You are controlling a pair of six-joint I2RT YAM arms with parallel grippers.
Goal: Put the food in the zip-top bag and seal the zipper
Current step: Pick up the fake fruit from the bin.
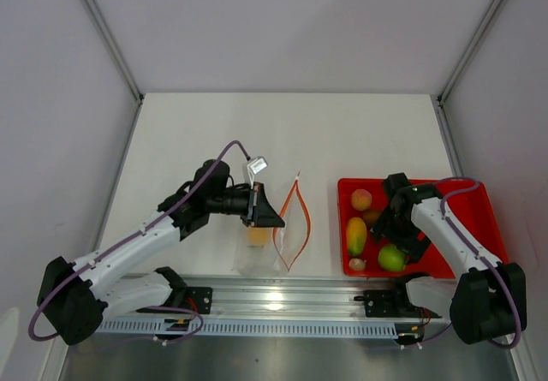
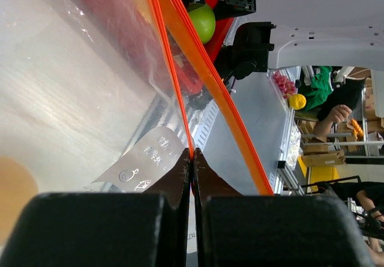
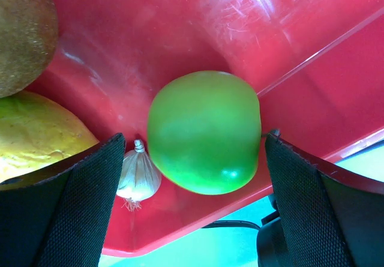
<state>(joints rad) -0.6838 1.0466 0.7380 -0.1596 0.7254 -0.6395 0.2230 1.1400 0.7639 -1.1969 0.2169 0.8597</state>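
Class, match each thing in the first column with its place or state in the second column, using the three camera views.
Column one
A. left pincer
B. right pincer
C. green apple
D. zip-top bag

Column two
1. lies in the red tray
2. shut on the zipper
3. rests on the white table, left of the tray
4. open wide, one finger on each side of a fruit

Pairs: A-2, B-4, C-1, D-3
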